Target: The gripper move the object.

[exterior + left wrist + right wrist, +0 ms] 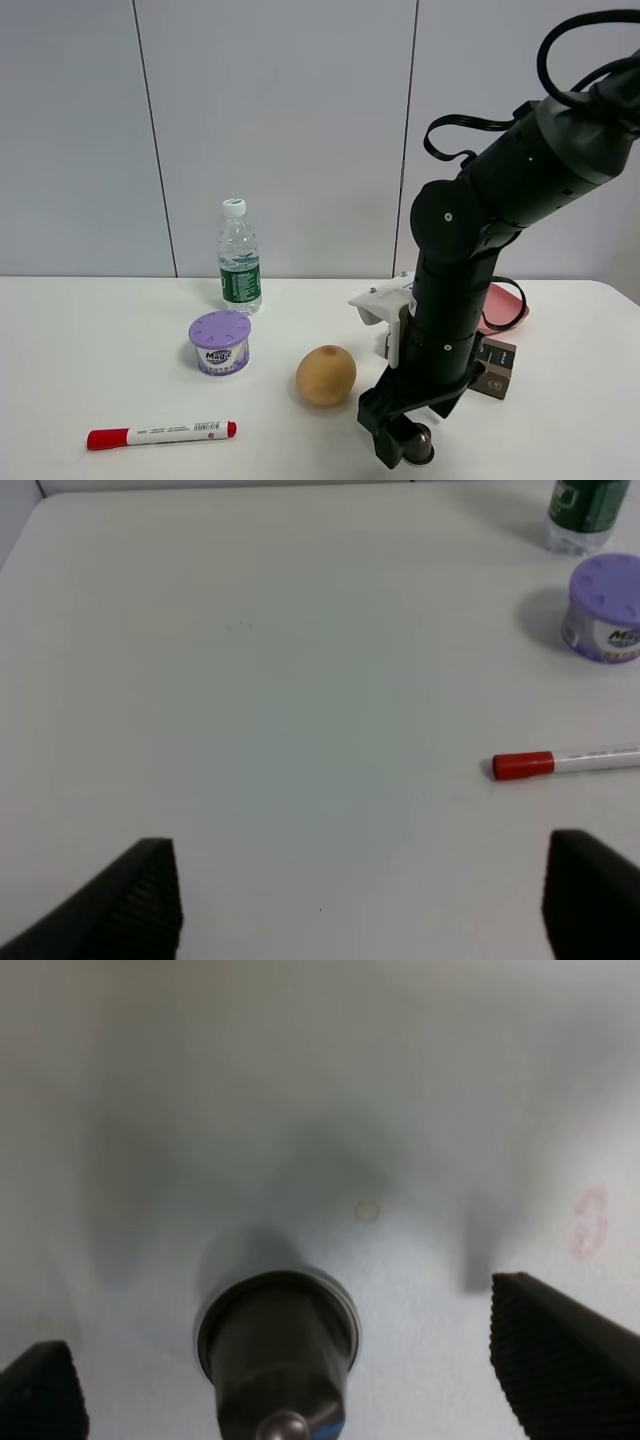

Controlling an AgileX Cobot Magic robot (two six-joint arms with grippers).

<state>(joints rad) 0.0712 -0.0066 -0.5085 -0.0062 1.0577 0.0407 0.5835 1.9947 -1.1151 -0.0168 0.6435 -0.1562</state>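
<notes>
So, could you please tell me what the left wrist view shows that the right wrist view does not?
Only the left wrist: a red-capped marker, a purple tub and the base of a bottle. Only the right wrist: the coffee capsule, between the right end effector's open fingers. Both: the white table and open fingers; the left end effector holds nothing.

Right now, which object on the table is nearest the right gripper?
The dark coffee capsule, between the open fingers of the right gripper; the fruit and brown box lie farther off.
</notes>
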